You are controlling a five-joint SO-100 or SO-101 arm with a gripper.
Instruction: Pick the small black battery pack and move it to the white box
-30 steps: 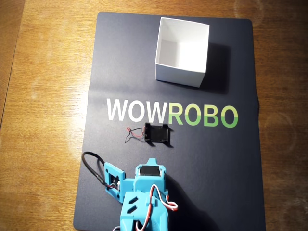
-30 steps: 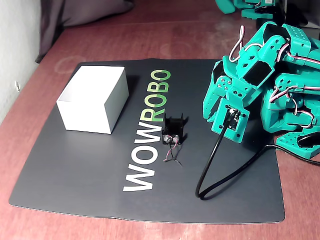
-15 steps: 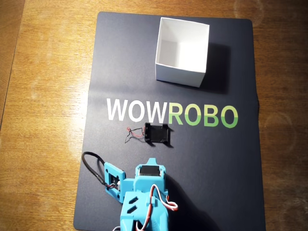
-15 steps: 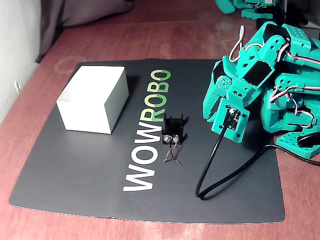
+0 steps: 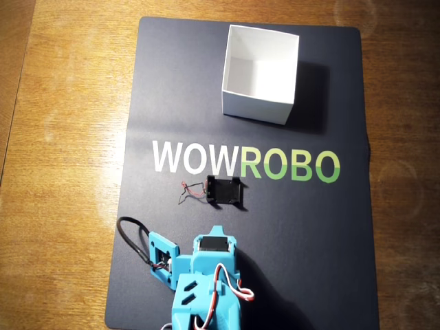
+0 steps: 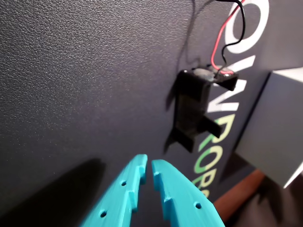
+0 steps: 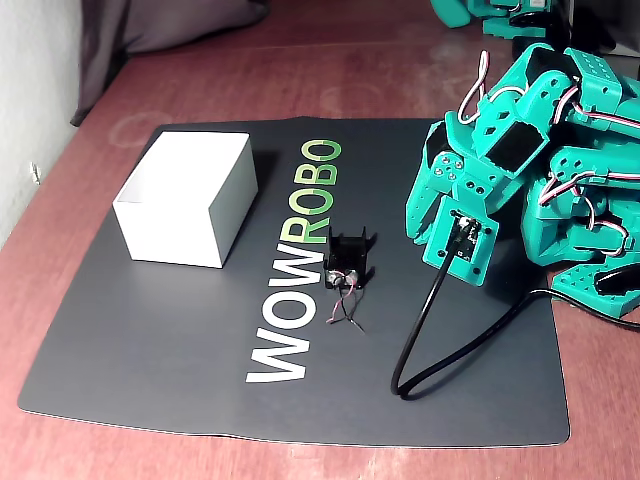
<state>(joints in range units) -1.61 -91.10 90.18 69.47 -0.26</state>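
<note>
The small black battery pack (image 5: 226,191) lies on the dark mat just below the WOWROBO lettering, with thin red and black wires (image 5: 189,191) trailing from it. It also shows in the wrist view (image 6: 194,106) and in the fixed view (image 7: 347,262). The white box (image 5: 256,106) stands open and empty at the mat's far end, also in the fixed view (image 7: 185,215). My teal gripper (image 6: 148,161) is shut and empty, its tips a short way back from the pack. The arm (image 5: 206,275) is folded near the mat's near edge.
A dark mat (image 5: 309,227) covers the wooden table (image 5: 62,172). A black camera cable (image 7: 440,330) loops over the mat beside the arm. More teal robot parts (image 7: 590,230) sit at the right in the fixed view.
</note>
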